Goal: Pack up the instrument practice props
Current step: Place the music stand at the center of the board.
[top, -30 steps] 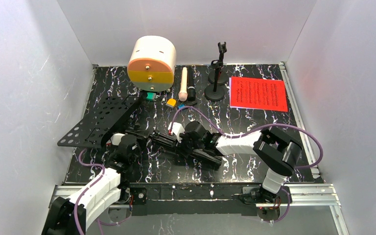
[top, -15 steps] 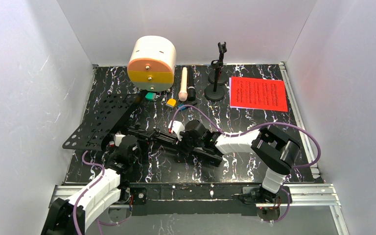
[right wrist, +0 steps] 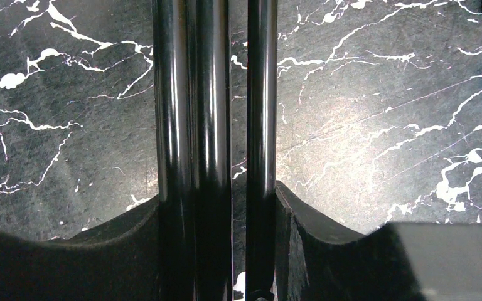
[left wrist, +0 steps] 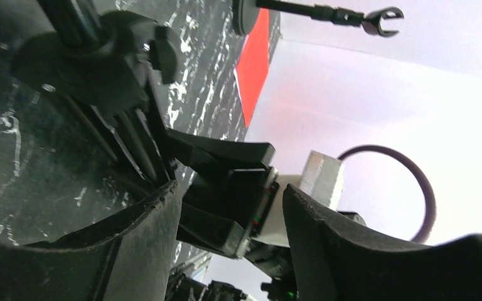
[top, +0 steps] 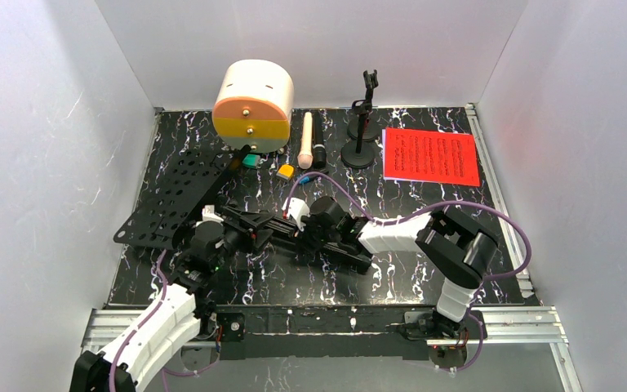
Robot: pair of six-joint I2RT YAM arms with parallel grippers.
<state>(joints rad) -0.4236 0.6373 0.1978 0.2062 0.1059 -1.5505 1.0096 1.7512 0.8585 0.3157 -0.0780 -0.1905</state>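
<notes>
The black perforated music rack (top: 171, 198) lies on its side at the left, its folded tripod legs (top: 335, 249) stretching right across the mat. My right gripper (top: 304, 226) is shut on those legs, which show as glossy black tubes (right wrist: 207, 125) between its jaws (right wrist: 219, 238). My left gripper (top: 212, 238) sits by the rack's hub (left wrist: 81, 56) and is open (left wrist: 232, 232), holding nothing. A red sheet-music page (top: 430, 157) lies at the far right. Cream (top: 306, 139) and black (top: 319, 155) microphones lie beside two black mic holders (top: 362, 122).
A cream round case with an orange and yellow front (top: 253, 106) stands at the back. Small green (top: 251, 161) and orange (top: 286, 171) pieces lie in front of it. White walls close in the mat on three sides.
My left gripper has opened and let go of the rack. The perforated plate has shifted a little to the right and back. The right gripper keeps its hold on the legs.
</notes>
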